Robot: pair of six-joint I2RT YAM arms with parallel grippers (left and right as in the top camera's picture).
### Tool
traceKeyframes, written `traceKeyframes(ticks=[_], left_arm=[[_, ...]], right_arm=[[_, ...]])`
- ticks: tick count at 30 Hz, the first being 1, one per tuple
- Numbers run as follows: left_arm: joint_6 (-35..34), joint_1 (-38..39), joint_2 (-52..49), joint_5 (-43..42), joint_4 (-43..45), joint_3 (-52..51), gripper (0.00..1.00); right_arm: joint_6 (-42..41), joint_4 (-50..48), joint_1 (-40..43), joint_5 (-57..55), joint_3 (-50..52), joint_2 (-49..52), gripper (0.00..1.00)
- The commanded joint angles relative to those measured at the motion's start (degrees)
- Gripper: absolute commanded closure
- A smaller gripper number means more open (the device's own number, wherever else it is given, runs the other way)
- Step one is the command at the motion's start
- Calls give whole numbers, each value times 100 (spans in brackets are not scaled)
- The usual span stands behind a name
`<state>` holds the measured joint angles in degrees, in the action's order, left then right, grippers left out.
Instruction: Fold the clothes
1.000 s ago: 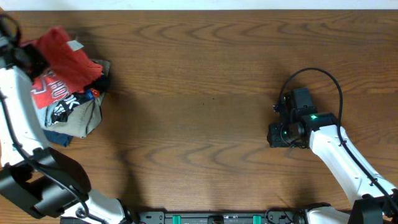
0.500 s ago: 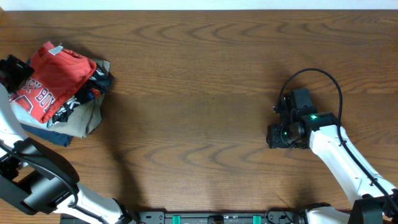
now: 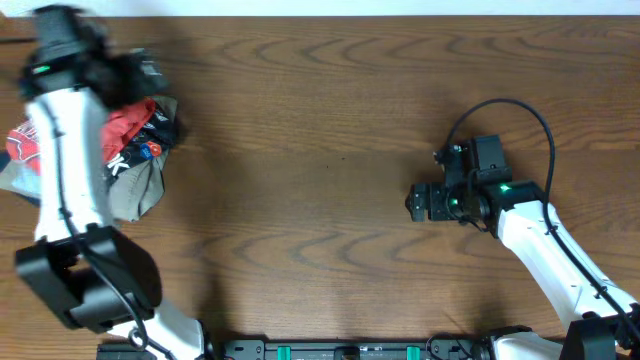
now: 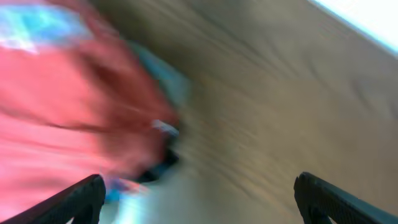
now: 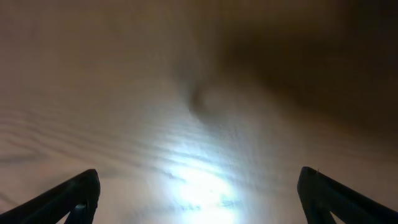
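The clothes (image 3: 124, 126), a coral-red T-shirt with white lettering, lie crumpled on top of a pile at the table's far left, partly hidden under my left arm. My left gripper (image 3: 135, 75) hangs blurred just behind the pile. In the left wrist view the left gripper (image 4: 202, 199) is open with nothing between its fingers, and the red shirt (image 4: 62, 106) fills the left half as a blur. My right gripper (image 3: 415, 203) hovers over bare wood at the right. The right gripper (image 5: 199, 193) is open wide and empty.
Under the red shirt lie a black garment with white print (image 3: 152, 135) and a grey-khaki garment (image 3: 138, 192). The wooden table (image 3: 320, 150) runs between the pile and my right arm. A black cable (image 3: 520, 115) loops above the right wrist.
My left gripper let go of the red shirt, which dropped onto the pile, and the arm swung toward the back. My right gripper opened wider and shifted toward the back.
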<state>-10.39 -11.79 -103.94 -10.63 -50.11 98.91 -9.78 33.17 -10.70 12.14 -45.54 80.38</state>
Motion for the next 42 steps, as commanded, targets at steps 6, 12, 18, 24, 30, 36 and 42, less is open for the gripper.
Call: traceKeyframes(ticks=[6,12,18,24,30,36,42], left_arm=[[223,1698,105,378,-1620,-35,2],[-118,2149,116,796,-3195,-35,2],[-256,2153,732,796,-3539,-409,2],[-254,2153,2649,857,-2747,-1757,2],[-236,2153,5504,1158,-1427,-3519,2],[-238,2153,7993,1150,-496,-4533,2],[-236,2153,9355,1152,-658,-4544,2]], right_arm=[[55,435,540,160,-841,-57,1],[627,2048,1091,136,-1915,-57,1],[492,2933,1152,133,-2046,-236,1],[81,2837,1150,-258,-1631,-1126,1],[105,1963,1139,-319,-601,-2970,1],[105,1410,1139,-332,262,-4780,1],[105,2208,1139,-332,348,-5515,1]])
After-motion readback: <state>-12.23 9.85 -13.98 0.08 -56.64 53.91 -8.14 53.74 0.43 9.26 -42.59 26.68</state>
